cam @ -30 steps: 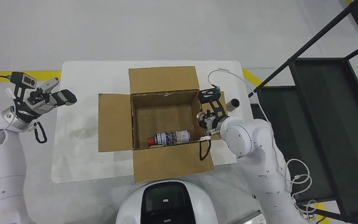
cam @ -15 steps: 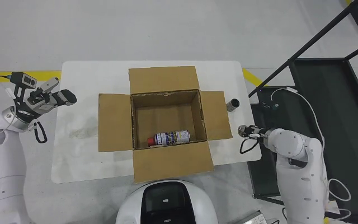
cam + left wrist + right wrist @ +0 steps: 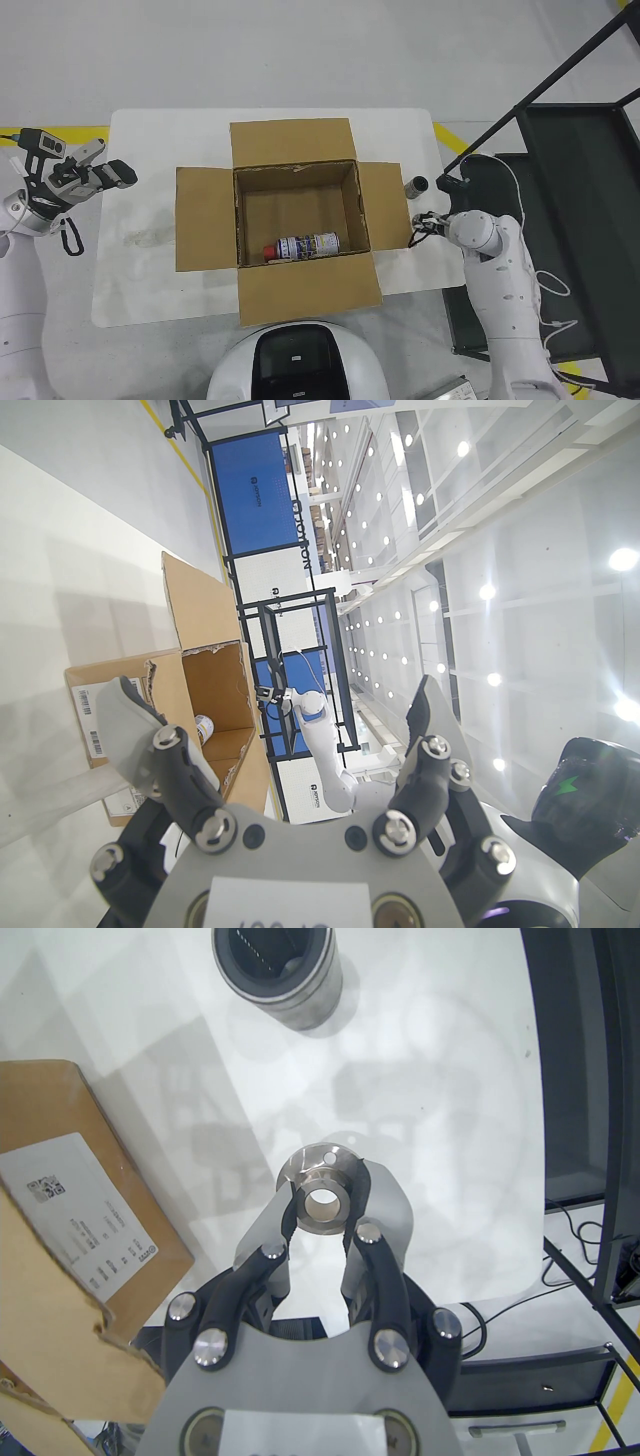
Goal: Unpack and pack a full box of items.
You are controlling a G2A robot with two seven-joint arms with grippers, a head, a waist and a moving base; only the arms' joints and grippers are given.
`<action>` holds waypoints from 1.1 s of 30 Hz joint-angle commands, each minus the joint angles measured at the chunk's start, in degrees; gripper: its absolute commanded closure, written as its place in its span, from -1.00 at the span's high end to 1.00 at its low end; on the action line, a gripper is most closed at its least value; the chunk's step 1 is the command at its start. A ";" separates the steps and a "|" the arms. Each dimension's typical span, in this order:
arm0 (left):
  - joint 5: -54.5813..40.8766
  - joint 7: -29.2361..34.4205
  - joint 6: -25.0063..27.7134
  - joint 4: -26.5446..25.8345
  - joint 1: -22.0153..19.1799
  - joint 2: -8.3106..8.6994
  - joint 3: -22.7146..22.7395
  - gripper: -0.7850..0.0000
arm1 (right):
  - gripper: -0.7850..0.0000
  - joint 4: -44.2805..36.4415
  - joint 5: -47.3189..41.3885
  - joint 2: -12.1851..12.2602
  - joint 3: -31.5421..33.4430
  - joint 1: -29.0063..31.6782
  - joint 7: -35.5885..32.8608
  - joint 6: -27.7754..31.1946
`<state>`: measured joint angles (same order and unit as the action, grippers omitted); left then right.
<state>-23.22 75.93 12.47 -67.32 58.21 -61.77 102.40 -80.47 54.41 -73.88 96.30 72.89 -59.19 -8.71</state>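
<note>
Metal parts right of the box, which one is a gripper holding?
The small flanged bushing, clamped in the right gripper. The larger grooved cylinder stands free on the table, untouched.

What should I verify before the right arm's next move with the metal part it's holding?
1. Grasp: the right gripper has its fingers shut on the flanged bushing: ok.
2. Landing spot: bare table lies under the bushing: ok.
3. Clearance from the metal cylinder, which stands upright and apart from the bushing: ok.
4. Clearance from the box flap, off to one side and not touching: ok.
5. Height of the bushing above the table, or contact with it: cannot tell.
6. The left gripper is open, empty and away from the box: ok.
</note>
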 commanded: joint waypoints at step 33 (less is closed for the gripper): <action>0.00 0.00 0.00 0.00 0.00 0.00 0.00 1.00 | 1.00 -22.58 -7.14 2.50 4.90 5.36 -4.76 0.75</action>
<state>-23.22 75.93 12.47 -67.32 58.21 -61.77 102.40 -101.71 49.78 -71.47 101.07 78.31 -62.54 -10.15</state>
